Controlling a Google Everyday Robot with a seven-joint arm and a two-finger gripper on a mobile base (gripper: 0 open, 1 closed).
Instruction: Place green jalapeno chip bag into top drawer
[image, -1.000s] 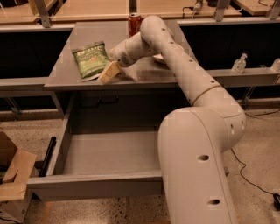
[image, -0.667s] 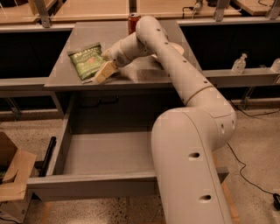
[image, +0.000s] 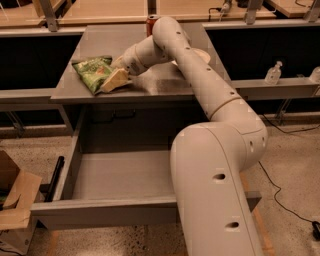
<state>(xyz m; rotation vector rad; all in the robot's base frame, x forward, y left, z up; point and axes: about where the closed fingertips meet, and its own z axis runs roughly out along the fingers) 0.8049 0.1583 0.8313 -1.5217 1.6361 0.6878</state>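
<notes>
The green jalapeno chip bag (image: 91, 72) lies flat on the grey desk top (image: 160, 85), near its left front corner. My gripper (image: 113, 80) is at the bag's right edge, low over the desk, with one pale finger (image: 116, 79) resting against the bag. The arm reaches in from the lower right across the desk. The top drawer (image: 120, 175) is pulled out below the desk's front edge and its grey inside shows nothing in it. My arm's large body covers the drawer's right part.
A red soda can (image: 151, 22) stands at the desk's back edge, behind the arm. A pale bowl (image: 200, 54) is partly hidden behind the arm. A cardboard box (image: 12, 200) sits on the floor at the left. A clear bottle (image: 273, 73) stands on the right shelf.
The gripper has moved left and closer to the chip bag, now touching its right edge. The bag has shifted a little left and the drawer has stayed in place.
</notes>
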